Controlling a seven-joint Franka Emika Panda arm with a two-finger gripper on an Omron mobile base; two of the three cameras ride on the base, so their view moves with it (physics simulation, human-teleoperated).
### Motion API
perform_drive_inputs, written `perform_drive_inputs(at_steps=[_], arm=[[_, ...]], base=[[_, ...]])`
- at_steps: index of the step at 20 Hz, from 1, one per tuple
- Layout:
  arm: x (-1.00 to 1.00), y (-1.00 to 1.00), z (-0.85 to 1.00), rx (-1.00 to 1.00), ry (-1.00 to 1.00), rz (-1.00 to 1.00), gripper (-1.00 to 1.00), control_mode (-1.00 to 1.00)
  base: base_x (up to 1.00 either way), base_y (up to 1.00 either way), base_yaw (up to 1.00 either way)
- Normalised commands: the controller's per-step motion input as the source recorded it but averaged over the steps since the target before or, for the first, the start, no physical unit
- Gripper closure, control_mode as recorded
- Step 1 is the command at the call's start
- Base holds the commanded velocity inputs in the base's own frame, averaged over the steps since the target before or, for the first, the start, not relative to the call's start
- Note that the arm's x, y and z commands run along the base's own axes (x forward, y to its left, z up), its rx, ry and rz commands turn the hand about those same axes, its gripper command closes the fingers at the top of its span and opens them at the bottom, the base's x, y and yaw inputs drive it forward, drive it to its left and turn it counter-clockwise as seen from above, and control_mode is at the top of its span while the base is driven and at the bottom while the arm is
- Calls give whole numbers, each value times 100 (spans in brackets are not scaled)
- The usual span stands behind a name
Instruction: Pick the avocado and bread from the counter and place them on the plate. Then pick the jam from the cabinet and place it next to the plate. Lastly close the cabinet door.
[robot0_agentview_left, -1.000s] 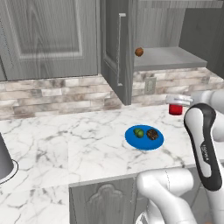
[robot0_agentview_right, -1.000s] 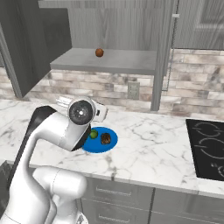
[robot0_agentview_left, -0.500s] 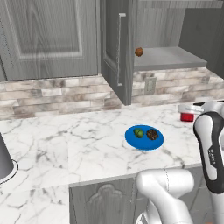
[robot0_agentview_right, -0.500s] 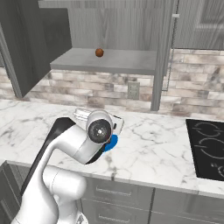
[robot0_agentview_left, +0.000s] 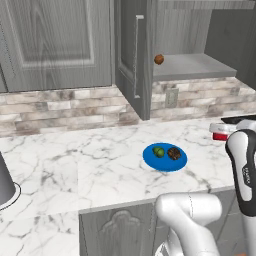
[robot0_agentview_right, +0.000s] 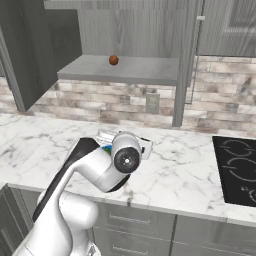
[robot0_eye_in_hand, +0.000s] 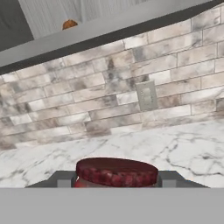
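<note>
We have the jam clamped in the claw, its dark red lid sitting between the two fingers at the bottom of the hand view; in the left base view the jar shows as a red patch at the end of the arm, to the right of the plate and apart from it, though we cannot tell whether it already touches the counter or hangs just above. The avocado and bread lie side by side on the plate. We judge the jar a stiff, smooth cylinder, probably light for this arm but slippery on its round wall, so the hold belongs across the body just under the lid, with the fingers on opposite sides and the jar kept upright; tilted, it could roll once released. Being rigid, it should not deform under the squeeze, yet a drop onto marble could tip it. What remains, as we read it, is setting it down beside the plate, then swinging the door shut on the cabinet, where an orange-brown ball sits on the shelf.
</note>
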Motion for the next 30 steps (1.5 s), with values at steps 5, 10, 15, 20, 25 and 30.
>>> perform_drive_inputs(at_steps=[5, 10, 15, 20, 25, 30], arm=[[0, 0, 0, -1, -3, 0, 100, -100], [-1, 0, -8, -5, -3, -1, 100, -100], [0, 0, -17, -12, -16, -1, 100, -100], [1, 0, -12, -13, -18, -1, 100, -100], [18, 0, -10, -10, -13, 0, 100, -100], [55, 0, -14, -3, -1, 0, 100, -100]], base=[[0, 0, 0], [0, 0, 0], [0, 0, 0], [0, 0, 0], [0, 0, 0], [0, 0, 0]])
